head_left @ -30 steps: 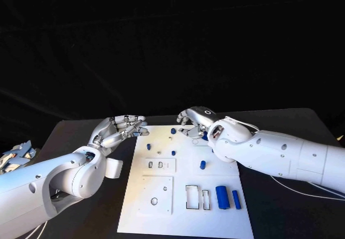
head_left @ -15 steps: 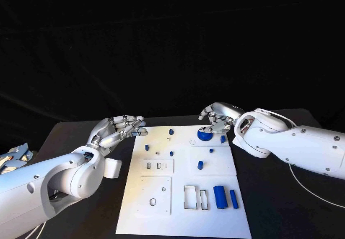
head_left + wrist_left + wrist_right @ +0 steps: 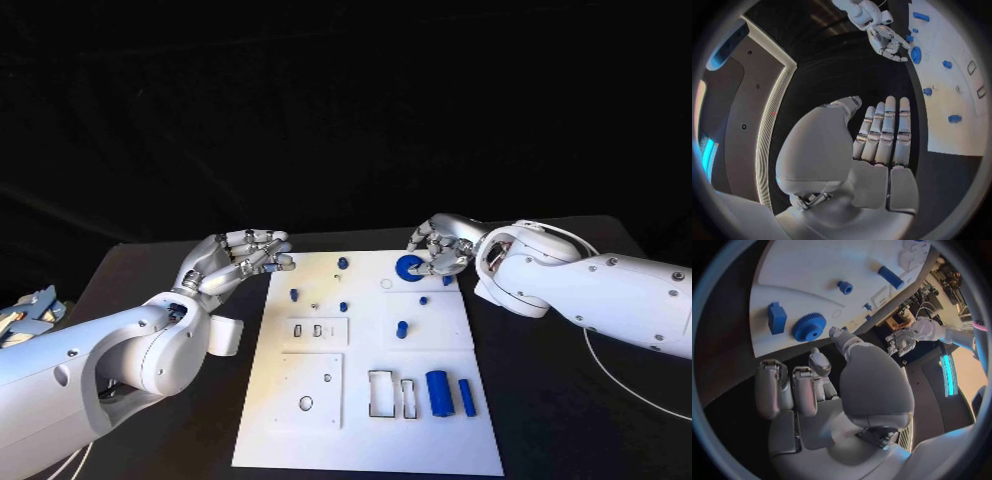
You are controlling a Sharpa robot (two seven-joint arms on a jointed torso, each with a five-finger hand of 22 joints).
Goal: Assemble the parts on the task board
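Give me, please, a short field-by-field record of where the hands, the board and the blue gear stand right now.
task board: white plate lying flat mid-table
blue gear: lies at the board's far right corner
right hand: hovers beside the gear, holding nothing
left hand: open, off the board's left edge
other parts: two blue bars near the board's near right edge
table: black

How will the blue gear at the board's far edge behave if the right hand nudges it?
The blue gear lies flat on the task board, so it would probably slide, not roll. Its toothed rim should give fingers purchase. It looks like rigid plastic, likely light. The right hand sits beside it.
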